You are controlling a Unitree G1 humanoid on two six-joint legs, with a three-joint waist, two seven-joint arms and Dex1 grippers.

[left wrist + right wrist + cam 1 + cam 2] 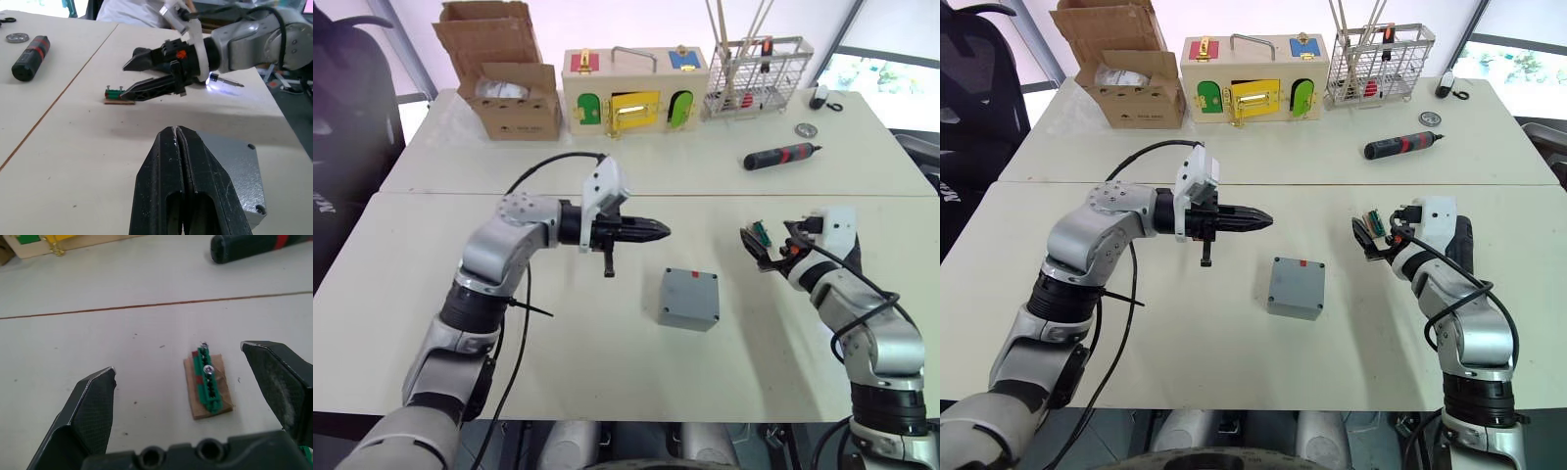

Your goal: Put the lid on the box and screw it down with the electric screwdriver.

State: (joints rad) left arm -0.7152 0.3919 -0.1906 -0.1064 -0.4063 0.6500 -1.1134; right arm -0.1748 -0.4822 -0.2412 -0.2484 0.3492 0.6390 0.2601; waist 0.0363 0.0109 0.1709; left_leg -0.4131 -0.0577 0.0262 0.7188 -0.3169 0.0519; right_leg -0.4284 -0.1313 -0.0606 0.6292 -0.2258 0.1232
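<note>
Grey box (pixel 689 299): you are seeing it sitting lidded on the worktop (pixel 607 362), between your two arms.
Left claw (pixel 658 231): it is hovering above the worktop beside the box, fingers pressed together, pinching nothing.
Right claw (pixel 188 396): it is hanging spread wide over a small green screw strip (pixel 207 385).
Black-and-red screwdriver (pixel 782 155): it is lying well behind.

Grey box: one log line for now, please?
box on table | left gripper shut, beside box | right gripper open over screw strip
</note>
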